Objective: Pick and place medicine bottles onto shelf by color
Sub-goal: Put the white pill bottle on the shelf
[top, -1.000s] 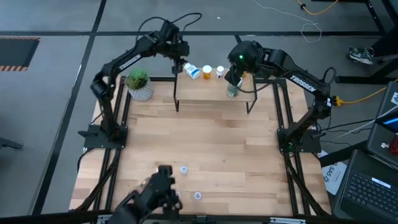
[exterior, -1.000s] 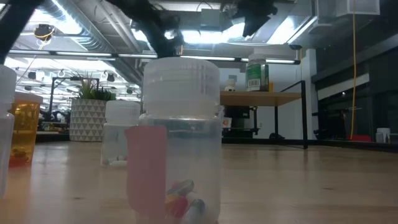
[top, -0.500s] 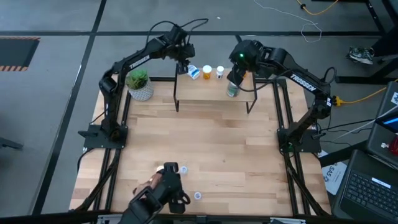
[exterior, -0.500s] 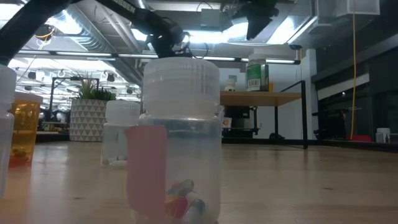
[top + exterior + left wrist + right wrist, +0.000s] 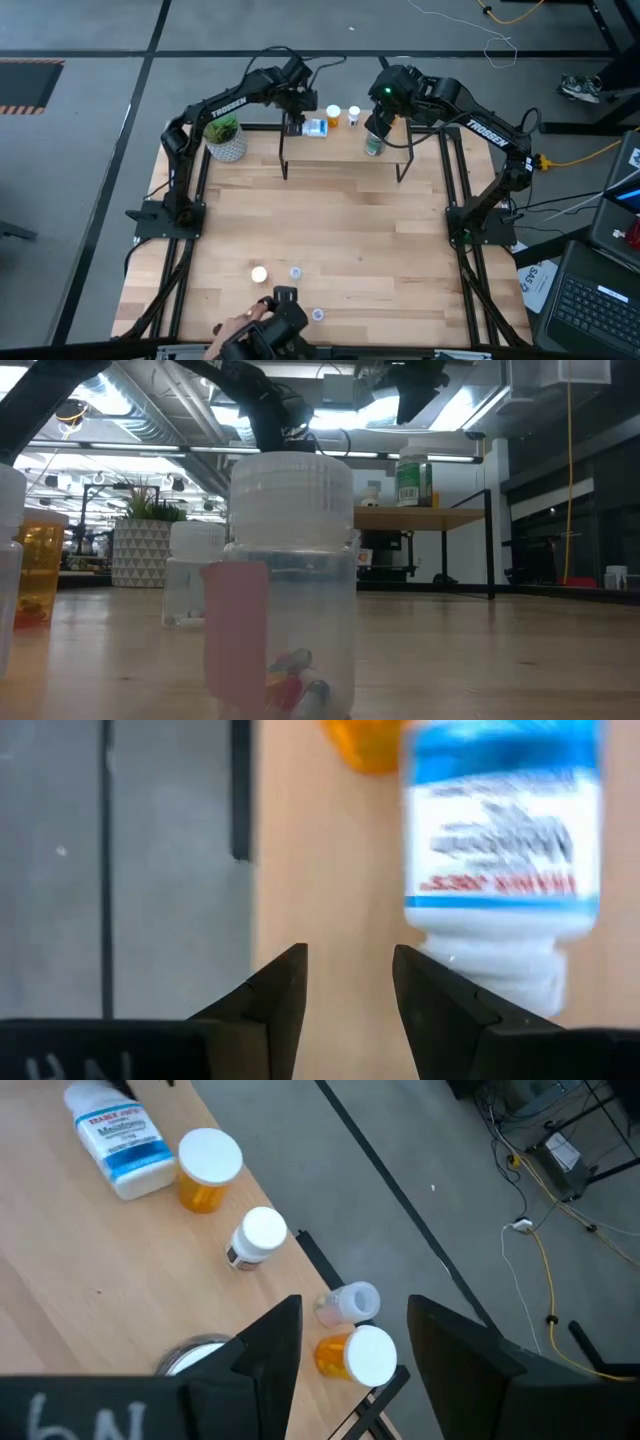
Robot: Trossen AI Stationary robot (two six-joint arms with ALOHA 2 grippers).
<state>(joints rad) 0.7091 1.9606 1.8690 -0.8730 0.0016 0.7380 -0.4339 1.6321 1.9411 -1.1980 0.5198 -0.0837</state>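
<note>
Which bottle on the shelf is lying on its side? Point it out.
The white bottle with the blue label, lying flat on the shelf just ahead of the left hand. The orange bottle beside it and the small white-capped one stand upright.

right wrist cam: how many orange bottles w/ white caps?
2. One orange bottle stands on the shelf beside the lying white blue-label bottle. The second orange bottle is past the shelf's edge, near a clear bottle. Others may be out of frame.
</note>
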